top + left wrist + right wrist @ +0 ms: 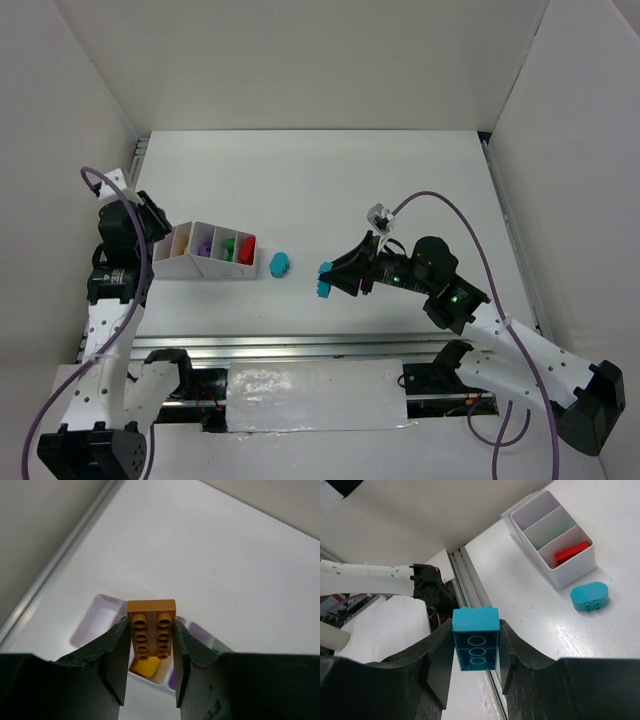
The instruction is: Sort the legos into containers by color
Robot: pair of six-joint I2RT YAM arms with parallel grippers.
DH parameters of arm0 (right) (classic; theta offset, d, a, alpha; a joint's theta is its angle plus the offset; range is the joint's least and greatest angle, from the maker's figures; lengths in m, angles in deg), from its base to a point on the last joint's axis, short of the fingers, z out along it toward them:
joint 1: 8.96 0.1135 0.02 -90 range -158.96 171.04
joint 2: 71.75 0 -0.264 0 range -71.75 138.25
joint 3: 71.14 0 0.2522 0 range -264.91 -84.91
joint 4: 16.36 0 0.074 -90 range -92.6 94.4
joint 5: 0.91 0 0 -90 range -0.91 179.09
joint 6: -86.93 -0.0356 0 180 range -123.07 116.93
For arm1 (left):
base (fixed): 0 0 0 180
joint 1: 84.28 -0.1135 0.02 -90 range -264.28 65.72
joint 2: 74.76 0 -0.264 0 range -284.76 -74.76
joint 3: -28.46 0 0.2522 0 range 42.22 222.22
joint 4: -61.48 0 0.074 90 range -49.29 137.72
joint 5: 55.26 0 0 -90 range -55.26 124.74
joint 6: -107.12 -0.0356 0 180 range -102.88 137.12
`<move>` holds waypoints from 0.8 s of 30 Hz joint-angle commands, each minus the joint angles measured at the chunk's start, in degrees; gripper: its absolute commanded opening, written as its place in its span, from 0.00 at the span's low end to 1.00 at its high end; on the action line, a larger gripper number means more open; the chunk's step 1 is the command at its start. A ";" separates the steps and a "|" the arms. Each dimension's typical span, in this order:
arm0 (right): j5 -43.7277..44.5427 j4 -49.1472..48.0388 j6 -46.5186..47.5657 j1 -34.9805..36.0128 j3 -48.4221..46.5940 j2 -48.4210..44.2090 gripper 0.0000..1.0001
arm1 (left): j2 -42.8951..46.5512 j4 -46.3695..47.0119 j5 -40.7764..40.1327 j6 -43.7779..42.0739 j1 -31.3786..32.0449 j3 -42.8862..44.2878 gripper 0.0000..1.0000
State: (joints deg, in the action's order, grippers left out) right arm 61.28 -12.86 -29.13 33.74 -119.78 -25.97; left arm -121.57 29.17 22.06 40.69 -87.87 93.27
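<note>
The white divided tray (190, 268) sits at the left of the table, holding purple (204, 243), green (228, 246) and red (247, 250) bricks. My left gripper (160, 228) hovers over the tray's left end, shut on an orange-yellow studded brick (151, 628). Below it, a yellow brick (145, 666) lies in a compartment. My right gripper (335, 275) is shut on a teal rectangular brick (475, 640), held above the table right of the tray. A teal oval brick (279, 265) lies on the table beside the tray's right end and also shows in the right wrist view (589, 596).
White enclosure walls stand on the left, back and right. A metal rail (300, 345) runs along the near table edge. In the right wrist view the tray (570, 575) shows a red brick (572, 552) in its end compartment.
</note>
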 commanded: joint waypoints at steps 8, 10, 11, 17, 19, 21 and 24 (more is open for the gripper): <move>-2.86 -3.28 2.25 -0.25 2.62 -0.07 0.00 | -8.64 22.67 11.74 -10.39 -14.50 -9.21 0.00; -3.12 -3.10 2.51 -0.42 2.88 -0.43 0.00 | -10.32 25.39 14.26 -10.13 -15.83 -11.39 0.00; -3.12 -3.01 2.51 -0.51 3.14 -1.04 0.00 | -10.58 27.23 14.70 -9.86 -16.44 -12.02 0.00; -3.74 -3.28 2.68 -0.51 3.59 -2.19 0.00 | -12.16 31.19 17.96 -9.16 -16.62 -15.36 0.01; -3.83 -2.83 2.77 -0.51 3.58 -2.45 0.00 | -12.52 31.81 16.12 -8.81 -16.62 -16.76 0.06; -3.74 -2.92 2.77 -0.51 3.93 -3.06 0.00 | -13.57 31.64 17.07 -9.33 -16.62 -16.68 0.08; -2.60 -2.48 3.04 -0.60 4.37 -4.47 0.00 | -14.28 30.94 15.60 -9.51 -16.71 -16.94 0.11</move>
State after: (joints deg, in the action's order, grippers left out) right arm 58.28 -13.21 -27.40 33.52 -116.15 -28.38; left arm -135.23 56.12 37.42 32.12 -104.25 76.70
